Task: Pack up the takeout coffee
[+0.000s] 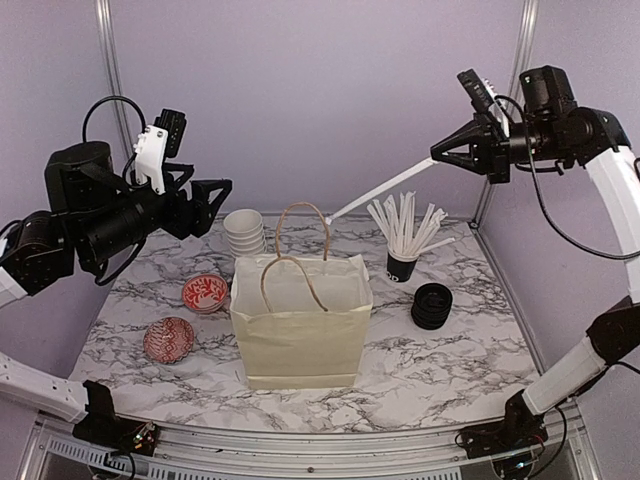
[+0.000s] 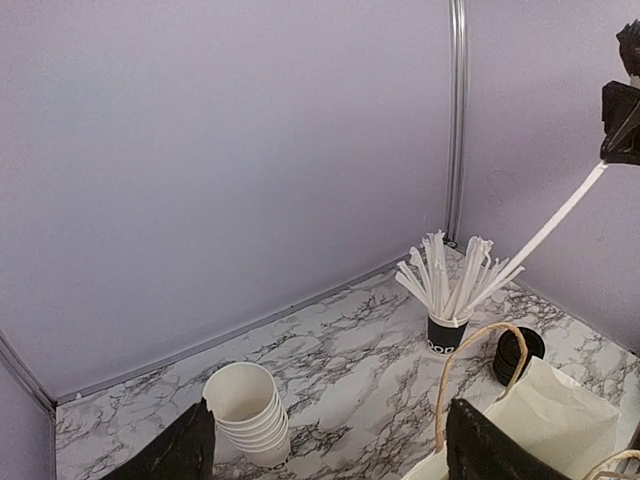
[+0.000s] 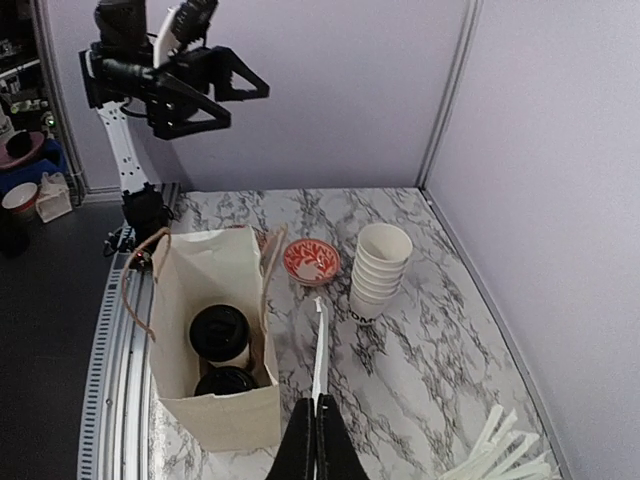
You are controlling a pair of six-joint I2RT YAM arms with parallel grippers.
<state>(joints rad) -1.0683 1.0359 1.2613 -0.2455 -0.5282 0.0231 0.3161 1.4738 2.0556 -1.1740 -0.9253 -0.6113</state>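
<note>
The black cup [image 1: 402, 266] of stirrers carries white lettering near its base, too small to read. The bottom cup of the white stack [image 3: 381, 271] bears dark lettering, also unreadable. No other writing shows.

Two coffees [image 3: 218, 332] with black lids stand upright side by side inside the bag [image 1: 300, 335], which sits open at mid-table with its two brown handles up. There are two red patterned bowls: one [image 1: 205, 292] upright just left of the bag, the other [image 1: 168, 340] dome-up, nearer the front. One stack of lidless white cups stands behind the bag; I cannot count them surely. One stack of black lids [image 1: 432, 305] lies right of the bag, near the black cup.

The left gripper [image 1: 218, 207] hangs above the table's left side, jaws wide and empty. The right gripper [image 1: 436, 152], high at the right, is pinched tight on a single stirrer [image 1: 375, 193] that slants down toward the bag.
</note>
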